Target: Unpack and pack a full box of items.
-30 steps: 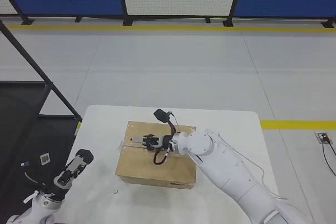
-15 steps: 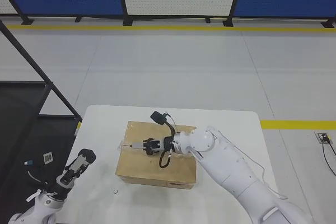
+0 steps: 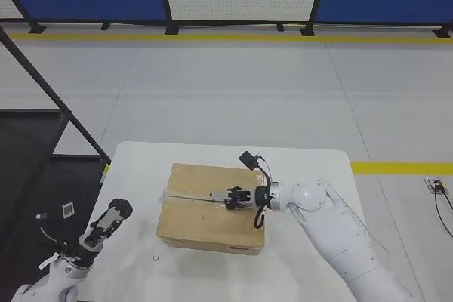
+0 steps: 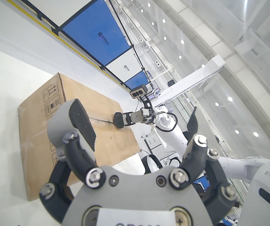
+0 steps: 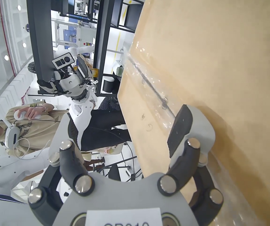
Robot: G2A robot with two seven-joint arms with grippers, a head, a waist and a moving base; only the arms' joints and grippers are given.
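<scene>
Box [image 3: 204,223], shut, on counter [image 3: 136,166]: taped seam [image 5: 149,85] runs lengthwise straight ahead of the open right gripper [image 3: 228,198] (nearer arm, one finger [image 5: 189,125] on it); left gripper [image 3: 119,205], also open, well apart beside it.

This is a large robotics test hall, not a home or an office. The pale, glossy floor [image 3: 234,90] runs wide and open and is marked with yellow lines [image 3: 211,37]. Blue and white partition panels [image 3: 90,9] on black feet fence off the work area. A single white desk [image 3: 136,219] stands alone on that floor, with a floor socket [image 3: 436,185] and its cable nearby. Overhead is a high white ceiling [image 4: 219,12] dotted with round lights [image 4: 182,41]. Black metal racks [image 5: 41,24] stand beside the desk.
</scene>
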